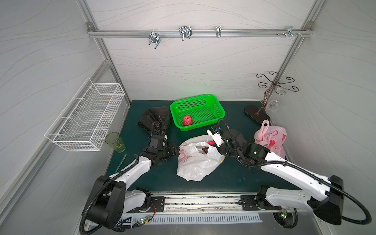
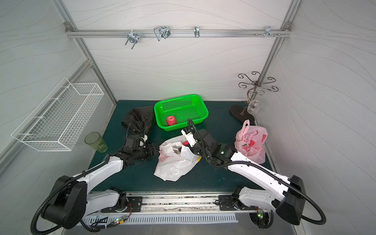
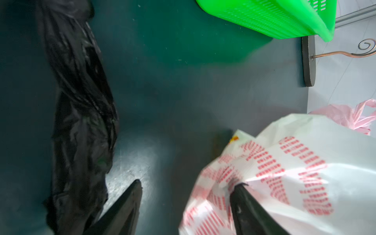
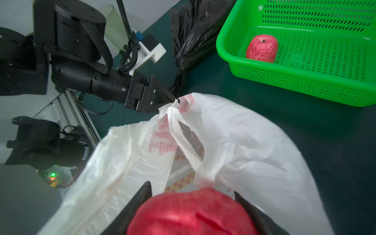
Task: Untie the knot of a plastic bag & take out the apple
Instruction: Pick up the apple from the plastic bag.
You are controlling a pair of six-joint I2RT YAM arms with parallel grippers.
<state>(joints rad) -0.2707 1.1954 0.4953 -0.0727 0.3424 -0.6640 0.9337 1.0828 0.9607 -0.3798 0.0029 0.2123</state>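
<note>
The white plastic bag (image 1: 195,164) with red print lies crumpled mid-mat, and its mouth gapes open. My right gripper (image 4: 192,188) is shut on a red apple (image 4: 191,211) just above that mouth; in both top views only a bit of that apple (image 2: 185,143) shows. My left gripper (image 3: 189,184) stands open at the bag's left edge. One of its fingertips (image 3: 241,186) presses into the printed plastic and the other hangs over bare mat. A second red apple (image 1: 187,120) sits in the green basket (image 1: 222,114).
A black bag (image 1: 156,120) lies behind the left gripper. A tied pink bag (image 1: 270,140) stands behind the right arm. A green cup (image 1: 115,142) is at the mat's left edge, a wire basket (image 1: 85,118) on the left wall, a metal stand (image 1: 256,116) at the back right.
</note>
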